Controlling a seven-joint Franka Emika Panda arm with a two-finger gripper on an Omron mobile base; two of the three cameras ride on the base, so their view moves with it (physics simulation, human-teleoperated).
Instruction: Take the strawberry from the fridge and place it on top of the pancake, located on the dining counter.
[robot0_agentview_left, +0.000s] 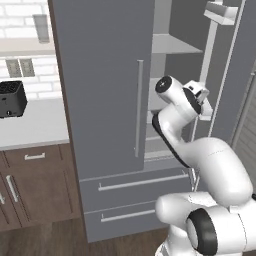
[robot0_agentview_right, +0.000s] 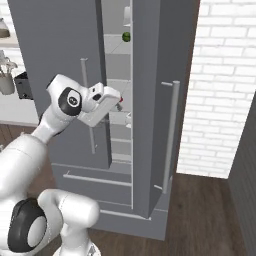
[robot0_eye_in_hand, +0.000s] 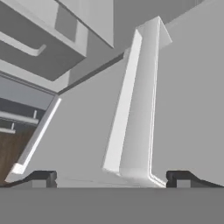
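Note:
The fridge (robot0_agentview_left: 102, 100) stands with its left door shut and its right door (robot0_agentview_right: 150, 100) swung open. My arm reaches into the opening at middle-shelf height. My gripper (robot0_eye_in_hand: 111, 179) is open, its two dark tips wide apart with nothing between them, facing the pale grey inner side of the right door and a white bin on it. In the right base view a tiny red spot (robot0_agentview_right: 120, 99) sits right at the front of my hand; it looks like the strawberry. The pancake and the dining counter are out of view.
A small green round fruit (robot0_agentview_right: 126, 36) lies on an upper shelf. Two drawers (robot0_agentview_left: 135, 185) run below the doors. A black toaster (robot0_agentview_left: 12, 98) stands on the left counter (robot0_agentview_left: 35, 130). A white brick wall (robot0_agentview_right: 220, 85) is at the right.

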